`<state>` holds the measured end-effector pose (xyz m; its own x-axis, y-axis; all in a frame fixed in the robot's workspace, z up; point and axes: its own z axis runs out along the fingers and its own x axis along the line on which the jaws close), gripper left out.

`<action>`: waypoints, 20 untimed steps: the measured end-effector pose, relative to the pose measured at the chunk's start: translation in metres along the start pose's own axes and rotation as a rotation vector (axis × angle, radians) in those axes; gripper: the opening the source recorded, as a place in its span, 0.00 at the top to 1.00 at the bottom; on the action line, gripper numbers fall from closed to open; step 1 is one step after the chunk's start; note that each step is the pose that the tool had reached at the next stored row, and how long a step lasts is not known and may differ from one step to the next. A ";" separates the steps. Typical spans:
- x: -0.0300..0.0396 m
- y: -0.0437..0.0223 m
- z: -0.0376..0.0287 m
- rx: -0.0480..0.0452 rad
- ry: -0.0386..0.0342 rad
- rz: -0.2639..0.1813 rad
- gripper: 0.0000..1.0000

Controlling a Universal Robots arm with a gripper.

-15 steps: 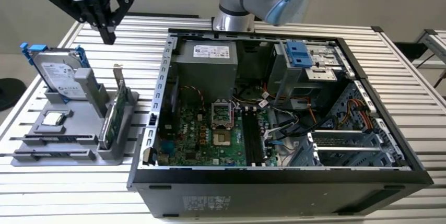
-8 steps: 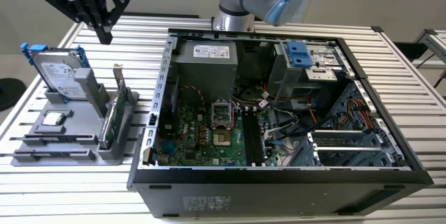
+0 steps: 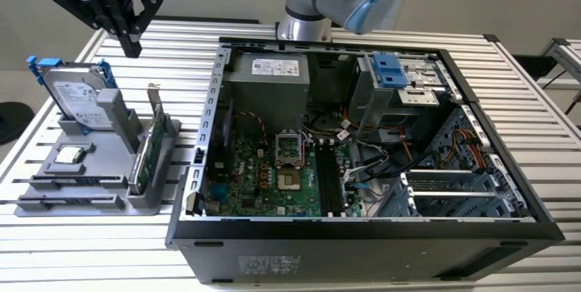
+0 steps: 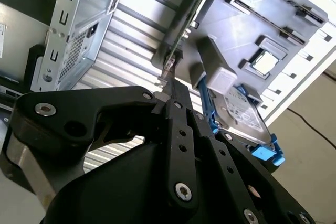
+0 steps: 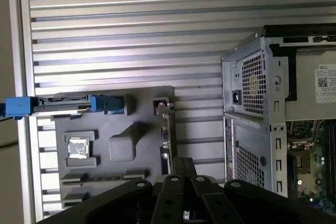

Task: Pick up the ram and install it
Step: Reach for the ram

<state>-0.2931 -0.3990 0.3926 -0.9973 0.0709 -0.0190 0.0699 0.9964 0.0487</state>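
PC case (image 3: 363, 251) fills centre/right of the exterior view, side panel off, motherboard (image 3: 263, 180) exposed w/ long black slots (image 3: 331, 183) approx mid-frame. Grey parts tray (image 3: 141, 205) sits at frame left, just beside the case. On it, big to small:
- hard drive (image 3: 77, 98) w/ blue rails, standing on edge at the back
- green expansion card (image 3: 147, 149), upright along the tray's case-side edge
- ram (image 3: 71, 180), on edge in a long slot at lower left of frame; a second dark strip (image 3: 65, 202) in the next slot below, prob. another stick
- small square chip (image 3: 71, 156) betw. drive and ram

Gripper (image 3: 133, 48) hangs at upper left of frame, above the tray's back end, well apart from the ram. Jaws closed on nothing; fingers pressed together in both wrist views.

Handling, my read: ram is v. light, thin, stiff but brittle, and its chips and contact edge damage easily. Best hold is a pinch across the two flat faces near mid-length of the top edge, so it won't tilt. Smooth board, so it could slip if the pinch is shallow.
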 end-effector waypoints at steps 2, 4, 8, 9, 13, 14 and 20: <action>0.0016 -0.0001 0.0000 0.0000 0.0000 0.000 1.00; 0.0032 -0.0002 -0.0001 0.0000 0.0000 0.000 1.00; 0.0063 -0.0005 -0.0001 0.0000 0.0000 0.000 1.00; 0.0071 -0.0005 -0.0001 0.0000 0.0000 0.000 1.00; 0.0100 -0.0007 -0.0002 0.0000 0.0001 0.000 1.00; 0.0107 -0.0008 -0.0002 0.0000 0.0000 0.000 1.00; 0.0149 -0.0011 -0.0003 0.0000 0.0000 0.000 1.00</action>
<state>-0.3080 -0.3990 0.3926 -0.9973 0.0708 -0.0190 0.0699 0.9964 0.0488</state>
